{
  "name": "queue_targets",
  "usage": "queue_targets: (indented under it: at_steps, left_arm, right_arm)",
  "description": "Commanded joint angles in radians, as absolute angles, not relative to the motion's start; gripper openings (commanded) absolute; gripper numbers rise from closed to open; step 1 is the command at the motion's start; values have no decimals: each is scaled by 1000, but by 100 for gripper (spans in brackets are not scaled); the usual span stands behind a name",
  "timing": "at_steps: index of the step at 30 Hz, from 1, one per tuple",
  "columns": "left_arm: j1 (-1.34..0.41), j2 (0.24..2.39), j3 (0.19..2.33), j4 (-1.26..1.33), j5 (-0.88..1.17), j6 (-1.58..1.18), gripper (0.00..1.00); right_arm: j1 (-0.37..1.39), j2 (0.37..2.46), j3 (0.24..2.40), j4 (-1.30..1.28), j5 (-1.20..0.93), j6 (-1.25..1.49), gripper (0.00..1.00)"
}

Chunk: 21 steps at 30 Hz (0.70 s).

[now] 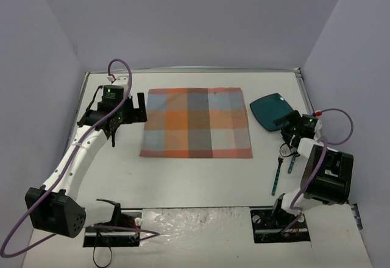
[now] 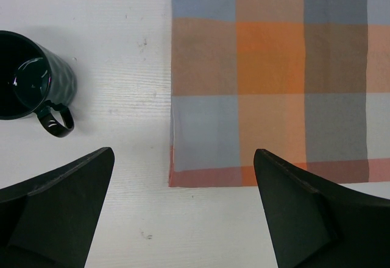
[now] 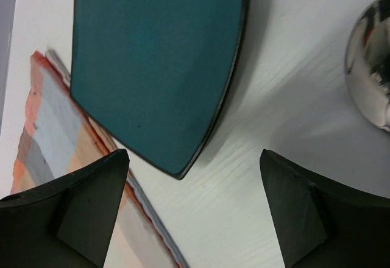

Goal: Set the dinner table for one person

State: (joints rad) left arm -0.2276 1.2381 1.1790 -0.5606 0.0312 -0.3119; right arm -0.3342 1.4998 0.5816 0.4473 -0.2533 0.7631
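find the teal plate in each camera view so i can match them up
top external: the teal plate lies just right of the plaid placemat, on the right side of the picture.
left wrist: not in it.
right wrist: the teal plate fills the upper left and middle, one corner pointing down.
shared landmark: the plaid placemat, seen in all three views.

Dark mug (image 2: pixel 30 76) on white table (image 2: pixel 116 30), plaid placemat (image 2: pixel 274 79) beside, fingers (image 2: pixel 67 201) apart

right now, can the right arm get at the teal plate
Probably yes: the right gripper hangs at a corner of the teal plate, jaws open, nothing in the way. It lies flat, so gripping its edge may be tricky.
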Motion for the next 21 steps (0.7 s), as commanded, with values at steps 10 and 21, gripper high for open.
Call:
queue_targets:
  at_steps: [10, 21]
  left_arm:
    - [-221, 1218, 1189, -519, 9, -284, 97]
    - [-221, 1217, 1189, -521, 9, -281, 97]
  right_arm:
    - [-394, 1701, 593, 774, -349, 823, 77]
    - [-414, 1818, 578, 839, -368, 890, 55]
